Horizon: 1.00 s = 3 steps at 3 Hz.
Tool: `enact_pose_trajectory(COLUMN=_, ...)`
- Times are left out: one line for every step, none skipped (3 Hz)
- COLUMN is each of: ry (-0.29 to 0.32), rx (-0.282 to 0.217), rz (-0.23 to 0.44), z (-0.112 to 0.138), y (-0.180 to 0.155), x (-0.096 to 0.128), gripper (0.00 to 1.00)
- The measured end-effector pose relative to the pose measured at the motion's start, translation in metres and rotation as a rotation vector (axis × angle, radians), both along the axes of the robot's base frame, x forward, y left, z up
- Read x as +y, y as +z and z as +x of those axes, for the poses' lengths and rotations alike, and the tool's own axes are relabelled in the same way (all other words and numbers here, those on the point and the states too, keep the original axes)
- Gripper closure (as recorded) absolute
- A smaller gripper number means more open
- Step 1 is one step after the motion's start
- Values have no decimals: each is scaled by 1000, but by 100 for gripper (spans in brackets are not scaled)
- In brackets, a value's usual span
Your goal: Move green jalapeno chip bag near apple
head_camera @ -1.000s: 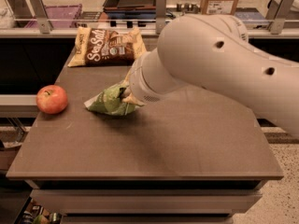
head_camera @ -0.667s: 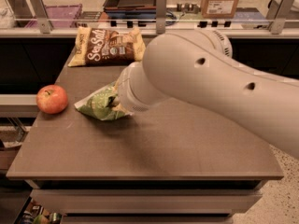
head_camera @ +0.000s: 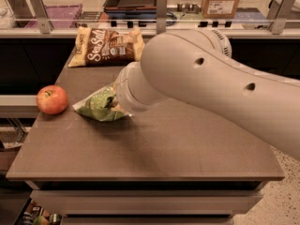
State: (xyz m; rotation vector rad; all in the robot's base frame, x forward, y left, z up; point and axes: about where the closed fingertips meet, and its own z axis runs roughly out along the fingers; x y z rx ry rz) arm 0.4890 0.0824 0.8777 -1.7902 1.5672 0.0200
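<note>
- Gripper point(head_camera: 111, 102) sits at the right end of the green jalapeno chip bag point(head_camera: 95, 108), low over the table point(head_camera: 154, 153), left of centre. Nearly all of it is hidden behind the thick white wrist of the arm point(head_camera: 201, 74). Only a dark bit shows against the bag.
- Grip state: cannot tell. Open, closed or clamped on the bag, the wrist blocks the view.
- Bag is on the table or barely above it; contact underneath is unclear. It is crumpled, long axis roughly left-right, pale left tip pointing at the apple point(head_camera: 52, 99).
- Key relation: bag extends left from the gripper, and the apple lies further left on nearly the same line. So the bag is between gripper and apple.
- Gap: bag's left tip is near the apple, not touching. A strip of bare table shows between them.
- Apple is upright, stem up, close to the table's left edge.
- Tan Sea Salt bag point(head_camera: 107, 47) lies at the far edge, well apart and out of the path.
- Judgement: placement looks about done. Make sure the bag is let go, then lift clear.
- Risk: an overshoot nudges the apple, which is round and near the edge, so it could roll off. The crinkly bag may spring or slide on release.
</note>
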Motion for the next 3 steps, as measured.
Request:
enact_pose_trajectory(ry=2, rx=-4, rz=-2, z=-1, y=2, x=1, gripper=36)
enact_pose_trajectory(ry=3, rx=-7, rz=-3, z=-2, y=3, x=2, gripper=14)
enact_pose_trajectory(ry=5, rx=-11, rz=-4, z=-3, y=5, x=3, gripper=0)
